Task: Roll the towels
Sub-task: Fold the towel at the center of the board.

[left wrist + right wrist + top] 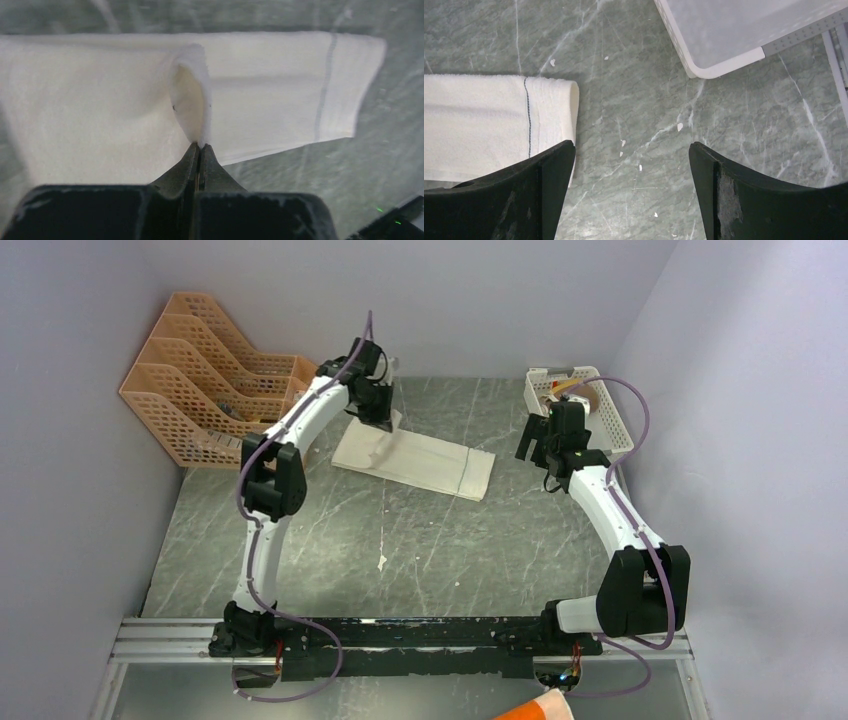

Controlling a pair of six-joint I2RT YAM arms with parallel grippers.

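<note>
A white folded towel [420, 462] with a thin grey stripe near its right end lies flat on the grey marble table at the back middle. My left gripper [383, 418] is shut on a pinch of the towel's left end; in the left wrist view the cloth [195, 95] rises in a peak into the closed fingertips [201, 148]. My right gripper [548, 455] hovers open and empty over bare table just right of the towel's striped end [531, 117]; its fingers [549, 170] stand wide apart.
An orange stepped file rack [205, 380] stands at the back left. A white perforated basket [600, 405] holding a roll sits at the back right; its corner shows in the right wrist view [709, 70]. Grey walls enclose the table.
</note>
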